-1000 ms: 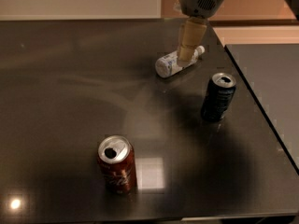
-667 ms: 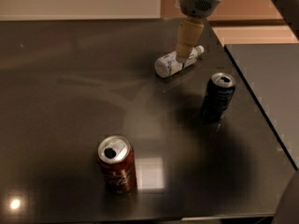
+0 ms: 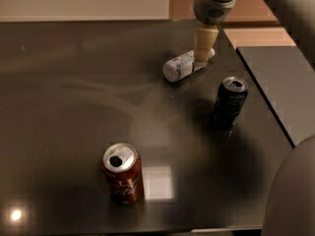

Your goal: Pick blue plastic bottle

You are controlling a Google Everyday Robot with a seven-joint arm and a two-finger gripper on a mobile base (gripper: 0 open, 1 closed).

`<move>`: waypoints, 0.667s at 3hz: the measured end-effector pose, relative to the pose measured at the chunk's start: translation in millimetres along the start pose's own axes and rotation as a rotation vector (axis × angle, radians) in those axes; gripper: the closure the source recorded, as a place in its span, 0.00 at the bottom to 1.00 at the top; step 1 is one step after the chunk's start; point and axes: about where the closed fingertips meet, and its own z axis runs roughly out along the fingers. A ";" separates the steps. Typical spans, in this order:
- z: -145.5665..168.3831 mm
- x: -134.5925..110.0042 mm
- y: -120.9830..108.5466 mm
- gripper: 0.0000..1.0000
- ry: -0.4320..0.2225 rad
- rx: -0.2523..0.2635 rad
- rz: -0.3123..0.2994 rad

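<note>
In the camera view we have the gripper [image 3: 202, 59] reaching down at a slant from the top of the frame, its tan tip appearing right at the cap end of the blue plastic bottle [image 3: 181, 67]. The bottle lies on its side on the dark table [image 3: 74, 87], toward the far right, with its base pointing at us and to the left. Whether the gripper is spread or clamped on the bottle, we cannot tell from here. Now the risks. The contact looks set to be far out toward the cap rather than over the middle, so we judge that a lift could let the heavier body droop and swing, or slip free altogether. A round bottle on a glossy top can also roll away if it is nudged from one side before the grip is sure. The dark drink can [image 3: 229, 102] stands upright near the bottle, on our side of it and to the right, so a rolling or dropped bottle could knock it. The red can [image 3: 123, 174] stands well apart, out of trouble.
</note>
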 end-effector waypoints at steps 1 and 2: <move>0.9 1.0 -0.6 0.00 0.004 0.001 -0.003; 4.7 3.8 -0.7 0.00 0.018 -0.004 -0.006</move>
